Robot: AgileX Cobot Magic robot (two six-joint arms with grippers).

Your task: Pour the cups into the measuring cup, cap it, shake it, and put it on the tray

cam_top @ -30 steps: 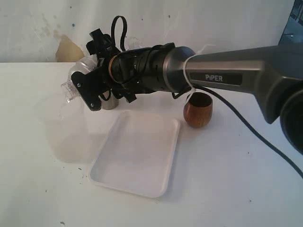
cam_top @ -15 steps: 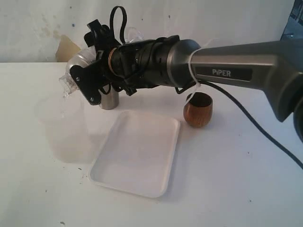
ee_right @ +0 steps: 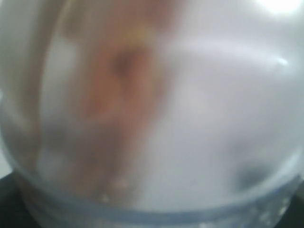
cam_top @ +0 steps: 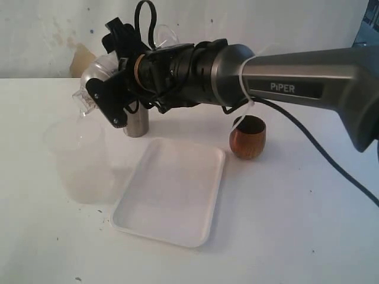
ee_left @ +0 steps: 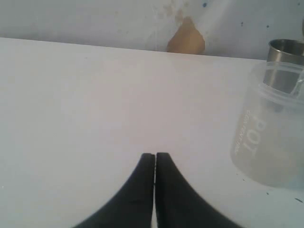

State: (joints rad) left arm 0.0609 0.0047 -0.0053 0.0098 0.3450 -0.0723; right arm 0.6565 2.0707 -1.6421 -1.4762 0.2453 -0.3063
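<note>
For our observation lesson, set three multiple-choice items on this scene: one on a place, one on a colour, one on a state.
1. In the exterior view, the wooden cup stands: A on the tray; B on the table, right of the tray; C in a gripper.
2. The tray is: A white; B black; C red.
3. The left gripper is: A shut and empty; B wide open; C holding a cup.
Key: 1 B, it sits on bare table beyond the tray's right rim. 2 A, the whole tray is white. 3 A, its fingers meet with nothing between.
</note>
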